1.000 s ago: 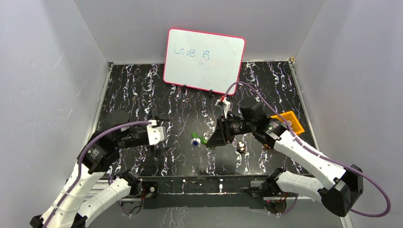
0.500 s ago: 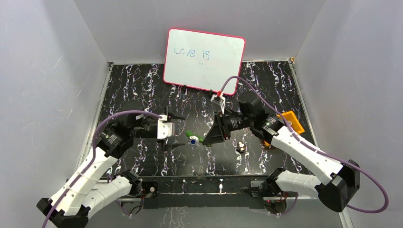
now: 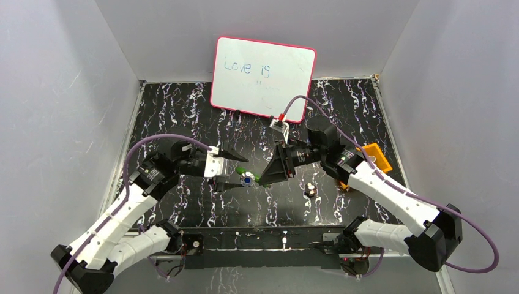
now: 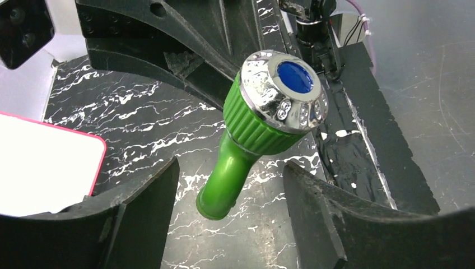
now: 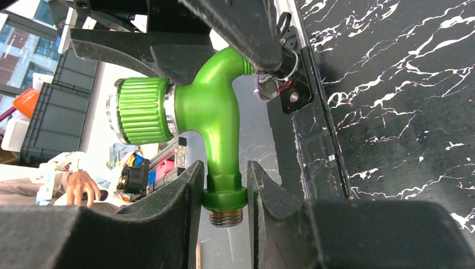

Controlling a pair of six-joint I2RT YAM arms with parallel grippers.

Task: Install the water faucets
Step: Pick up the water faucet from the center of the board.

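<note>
Green plastic tap (image 3: 248, 179) hangs in the air over the middle of the black worktop (image 3: 177, 110). The right claw (image 5: 224, 182) is clenched on its neck, just above the metal thread (image 5: 226, 217). The left claw (image 4: 229, 174) is released, with one finger on each side of the tap's green spout and a gap on both sides. I think it should close evenly on the smooth spout, while the right claw holds firm so the tap does not tilt.

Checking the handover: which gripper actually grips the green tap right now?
The right gripper, shut on the green tap at its lower stem. The left gripper only straddles the tap, open, with gaps on both sides.
</note>
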